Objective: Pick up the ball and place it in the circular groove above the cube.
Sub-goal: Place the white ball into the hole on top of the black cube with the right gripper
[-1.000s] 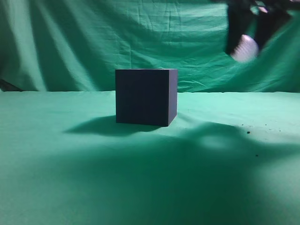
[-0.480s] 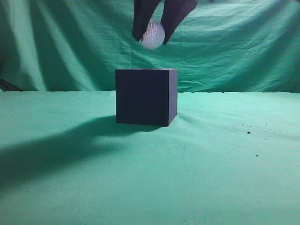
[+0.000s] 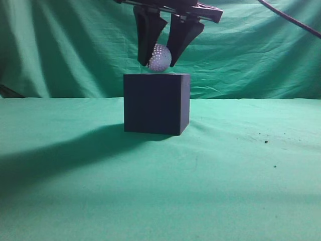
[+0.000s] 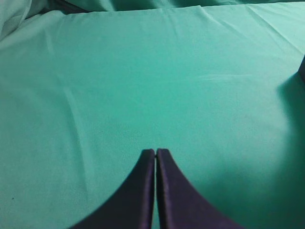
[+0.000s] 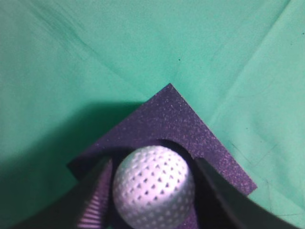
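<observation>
The dark navy cube (image 3: pixel 156 103) stands on the green cloth at the middle of the exterior view. My right gripper (image 3: pixel 161 56) hangs over it, shut on the white dimpled ball (image 3: pixel 160 57), which sits just above the cube's top. In the right wrist view the ball (image 5: pixel 153 187) is between the fingers (image 5: pixel 155 188), right over the round groove (image 5: pixel 177 145) in the cube's top (image 5: pixel 177 125). My left gripper (image 4: pixel 156 151) is shut and empty over bare cloth; it is out of sight in the exterior view.
Green cloth covers the table (image 3: pixel 225 175) and hangs as a backdrop (image 3: pixel 75 45). A few dark specks (image 3: pixel 265 141) lie on the cloth to the right. The cube's shadow edge shows at the right of the left wrist view (image 4: pixel 298 90).
My right gripper has carried the ball from the upper right to over the cube, then lowered it until it is just above the cube's top. The cube has not moved.
</observation>
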`<state>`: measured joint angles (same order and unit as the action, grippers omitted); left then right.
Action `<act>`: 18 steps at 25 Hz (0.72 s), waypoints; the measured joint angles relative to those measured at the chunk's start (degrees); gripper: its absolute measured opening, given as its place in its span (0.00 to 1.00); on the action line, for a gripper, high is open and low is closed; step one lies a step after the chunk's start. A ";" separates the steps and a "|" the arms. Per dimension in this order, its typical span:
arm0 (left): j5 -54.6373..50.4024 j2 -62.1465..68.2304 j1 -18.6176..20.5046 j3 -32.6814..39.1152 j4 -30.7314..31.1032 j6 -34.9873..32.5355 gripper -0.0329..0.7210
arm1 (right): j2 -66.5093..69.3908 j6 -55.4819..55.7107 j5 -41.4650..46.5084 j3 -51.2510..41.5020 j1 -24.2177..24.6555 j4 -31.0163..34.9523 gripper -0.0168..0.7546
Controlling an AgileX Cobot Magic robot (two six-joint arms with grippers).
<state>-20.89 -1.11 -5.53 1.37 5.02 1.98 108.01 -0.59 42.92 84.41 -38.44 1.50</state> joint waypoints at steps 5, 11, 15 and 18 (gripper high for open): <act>0.00 0.00 0.00 0.00 0.00 0.00 0.04 | 0.00 -0.13 -0.13 0.00 0.00 -0.13 0.70; 0.00 0.00 0.00 0.00 0.00 0.00 0.04 | -0.23 -0.13 0.76 0.00 0.00 -0.22 0.75; 0.00 0.00 0.00 0.00 0.00 0.00 0.04 | -3.33 -0.13 4.40 0.56 0.00 -0.48 0.43; 0.00 0.00 0.00 0.00 0.00 0.00 0.04 | -7.32 -0.13 8.52 0.61 0.00 -1.40 0.13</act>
<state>-20.89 -1.11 -5.53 1.37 5.02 1.98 100.68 -0.72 51.44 85.01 -38.44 0.10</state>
